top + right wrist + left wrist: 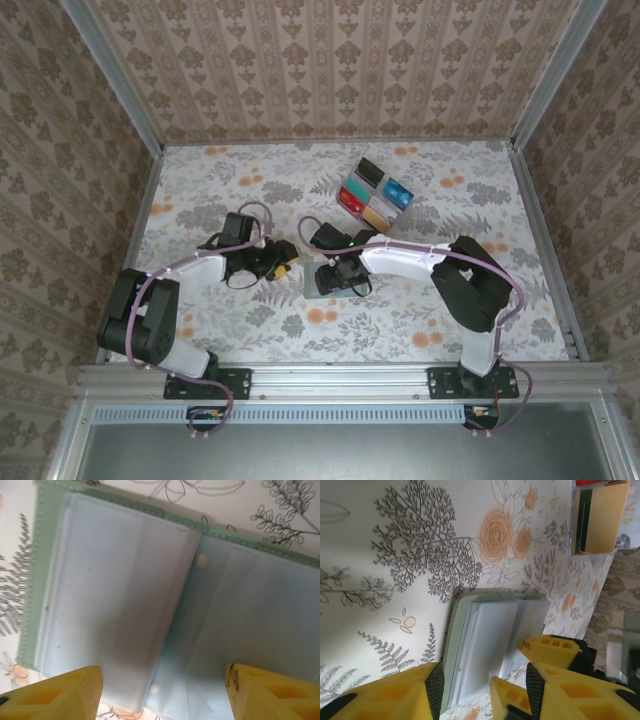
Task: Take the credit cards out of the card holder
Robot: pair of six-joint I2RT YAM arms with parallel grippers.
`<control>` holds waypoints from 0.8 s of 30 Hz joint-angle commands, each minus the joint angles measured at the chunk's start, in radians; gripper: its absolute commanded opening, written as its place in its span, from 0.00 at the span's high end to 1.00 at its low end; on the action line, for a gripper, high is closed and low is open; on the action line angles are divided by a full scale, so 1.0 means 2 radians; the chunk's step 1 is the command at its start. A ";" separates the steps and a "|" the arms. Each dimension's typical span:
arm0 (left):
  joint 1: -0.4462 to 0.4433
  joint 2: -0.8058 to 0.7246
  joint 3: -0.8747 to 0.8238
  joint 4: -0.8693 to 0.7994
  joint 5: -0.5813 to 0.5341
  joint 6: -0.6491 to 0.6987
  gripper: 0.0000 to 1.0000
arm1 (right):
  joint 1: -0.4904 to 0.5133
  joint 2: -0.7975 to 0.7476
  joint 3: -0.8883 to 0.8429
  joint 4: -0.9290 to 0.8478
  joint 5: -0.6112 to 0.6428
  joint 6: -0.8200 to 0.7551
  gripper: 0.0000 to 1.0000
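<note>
Floral-print tabletop [220, 200], damask-papered walls [300, 60]. Sage-green folding card holder [325, 285] lies open at centre, its pale sleeves [115, 595] apparently empty; assorted coloured credit cards [375, 192] cluster further back. Cards likely light, stiff, slick: pinch an exposed edge. Both empty: left hand [285, 266] part-open beside holder, right hand [162, 700] wide above it.

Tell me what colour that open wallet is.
The card holder is sage green, paler blue-grey inside, clearest from the right wrist.

Holder [490, 645] sage green, pale blue-grey pockets, cards [375, 193] black, teal, blue, red, tan, table [200, 190] white with orange flowers, grey foliage, walls [300, 70] beige damask, left gripper [485, 680], right gripper [162, 675] yellow
</note>
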 commanded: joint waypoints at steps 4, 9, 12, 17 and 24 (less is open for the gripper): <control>-0.029 0.007 0.020 -0.019 -0.002 0.012 0.50 | -0.012 0.021 0.001 -0.042 0.022 0.002 0.39; -0.062 0.032 0.044 -0.023 -0.023 0.023 0.52 | -0.022 0.017 -0.016 -0.036 0.020 0.001 0.45; -0.075 0.049 0.056 -0.018 -0.023 0.023 0.53 | -0.025 0.014 -0.023 -0.029 0.014 -0.002 0.46; -0.092 0.081 0.076 -0.010 -0.023 0.022 0.58 | -0.027 0.008 -0.035 -0.009 -0.004 -0.005 0.49; -0.093 0.116 0.108 -0.030 -0.051 0.042 0.61 | -0.030 -0.011 -0.063 0.036 -0.029 -0.011 0.52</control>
